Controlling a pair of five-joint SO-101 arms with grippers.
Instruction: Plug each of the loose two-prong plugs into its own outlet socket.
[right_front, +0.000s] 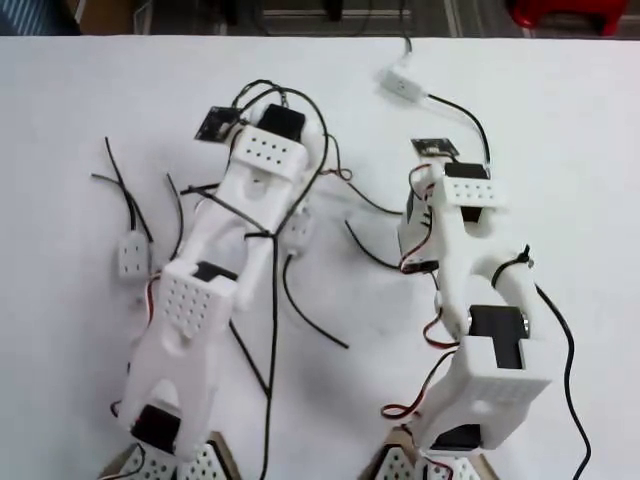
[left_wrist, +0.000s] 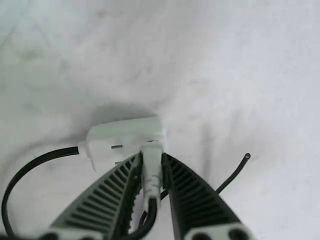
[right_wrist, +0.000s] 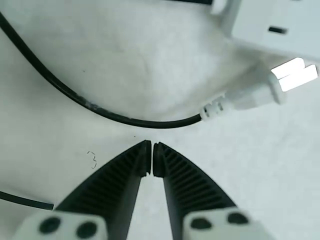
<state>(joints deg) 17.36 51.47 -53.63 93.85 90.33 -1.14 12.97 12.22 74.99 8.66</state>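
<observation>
Left gripper (left_wrist: 151, 161) clamps white plug (left_wrist: 151, 176), its tip touching a socket (left_wrist: 120, 136), stray wire (left_wrist: 232, 173) near; my right gripper (right_wrist: 151, 159) sits closed on nothing, second plug (right_wrist: 272, 85) just beside another socket (right_wrist: 280, 22), black cord (right_wrist: 125, 120) curving between it and my fingertips

Lighting: bright, even, from overhead. High view: the white table (right_front: 580, 250) is near washed out, with shadows faint and soft-edged. Left wrist view: one diffuse grey shadow lies on the table along the far side of the white socket (left_wrist: 125, 135). Right wrist view: the metal prongs (right_wrist: 295, 75) of the plug (right_wrist: 250, 97) glare almost pure white.
</observation>
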